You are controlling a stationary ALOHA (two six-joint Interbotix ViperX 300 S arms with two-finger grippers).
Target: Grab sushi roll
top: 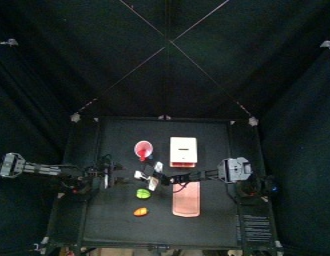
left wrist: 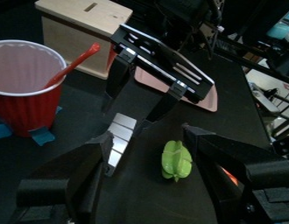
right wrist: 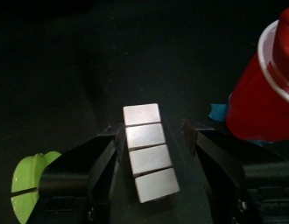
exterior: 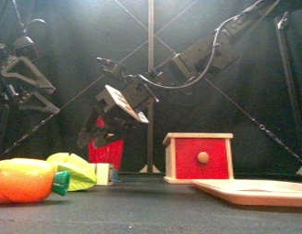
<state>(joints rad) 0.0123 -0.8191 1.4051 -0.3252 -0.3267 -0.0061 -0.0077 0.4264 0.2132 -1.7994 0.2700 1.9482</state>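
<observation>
hovering right hand [right wrist: 150, 144] over sushi roll [right wrist: 148, 164]

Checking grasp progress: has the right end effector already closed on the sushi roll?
No. In the right wrist view the end effector stands wide open, both jaws clear of the sushi roll.

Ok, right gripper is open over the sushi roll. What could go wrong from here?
1. The red cup stands close beside the right gripper; a jaw could knock it.
2. The sushi roll is a row of white segments; an off-centre close may push it away.
3. The green item lies nearby and could be nudged.
</observation>
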